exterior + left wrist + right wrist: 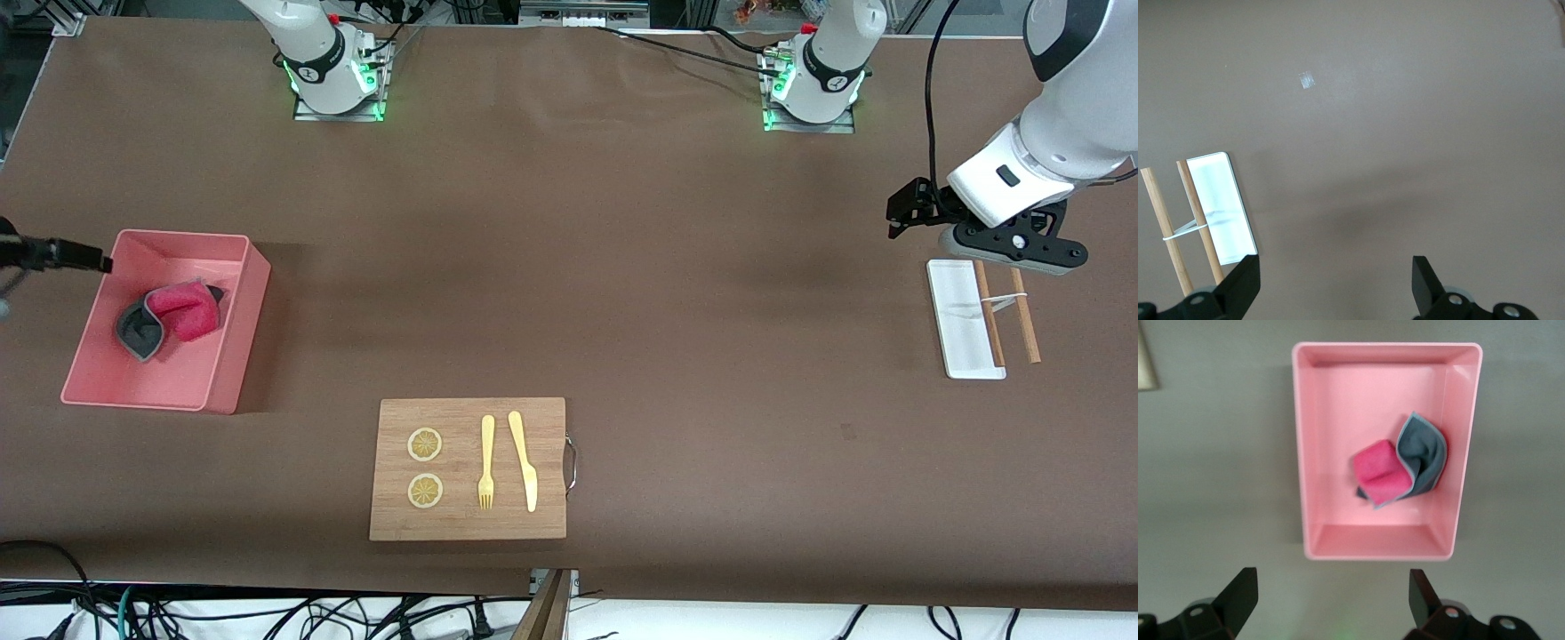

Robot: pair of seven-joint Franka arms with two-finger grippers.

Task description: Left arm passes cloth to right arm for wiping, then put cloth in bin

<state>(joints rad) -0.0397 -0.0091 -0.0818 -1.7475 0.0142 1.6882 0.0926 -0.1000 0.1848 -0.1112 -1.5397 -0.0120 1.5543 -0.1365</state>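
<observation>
Brown matting covers the whole table (622, 267) I am working over from my remote station. My right gripper (1331, 597) hangs with its black fingers (1238, 593) spread wide and holding nothing, up in the air at the right arm's end of the table; in the front view only a dark tip of it (53, 255) shows at the frame's edge, beside the bin's rim. Straight below it in the right wrist view sits the pink bin (1325, 520), and in the bin lies the cloth (1401, 467), crumpled, its magenta face folded against its dark grey face. The cloth (173, 316) rests on the bin floor (178, 373), clear of the fingers and well below them.

My left gripper (1335, 283) waits at the left arm's end, its fingers (1245, 283) parted and empty too. It hangs over the end of a small white tray (965, 333) that is farther from the front camera, with two wooden sticks (1009, 311) joined by a white band lying beside the tray and partly on it.

Between the two ends, nearer the front camera, a wooden board (468, 524) carries two lemon slices (425, 467), a yellow fork (486, 462) and a yellow knife (524, 462).
</observation>
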